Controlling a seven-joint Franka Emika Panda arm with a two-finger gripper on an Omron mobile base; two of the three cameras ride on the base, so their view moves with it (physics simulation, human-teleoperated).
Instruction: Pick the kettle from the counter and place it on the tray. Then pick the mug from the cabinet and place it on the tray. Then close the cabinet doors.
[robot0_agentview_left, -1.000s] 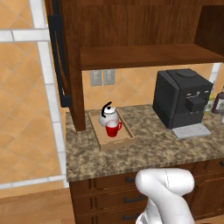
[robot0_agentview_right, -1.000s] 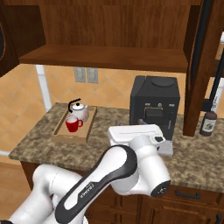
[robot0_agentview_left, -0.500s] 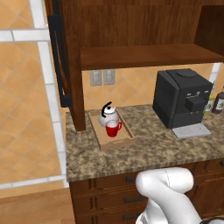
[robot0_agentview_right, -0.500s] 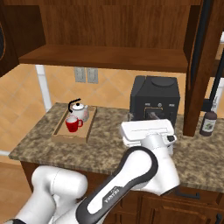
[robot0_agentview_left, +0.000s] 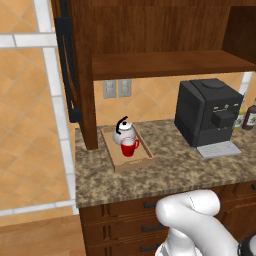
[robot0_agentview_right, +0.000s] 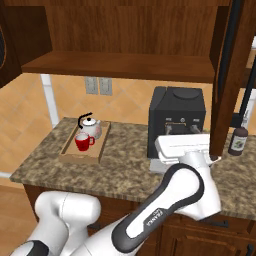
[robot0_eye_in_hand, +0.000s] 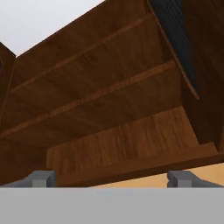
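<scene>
Swung further right across the right base view: the white arm (robot0_agentview_right: 185, 185), whose flat wrist block sat low before the coffee machine (robot0_agentview_right: 177, 117) a second ago, then rose against its front panel, and now reaches past the machine's right edge toward the open cabinet door (robot0_agentview_right: 227, 80) on the right. Shifted a little in the left base view as well, the rounded white arm link at the bottom edge having crept right and slightly up in front of the drawers. In the hand view, gripper (robot0_eye_in_hand: 112, 177) aimed up at the underside of the cabinet (robot0_eye_in_hand: 109, 109), tips spread wide as before.
</scene>
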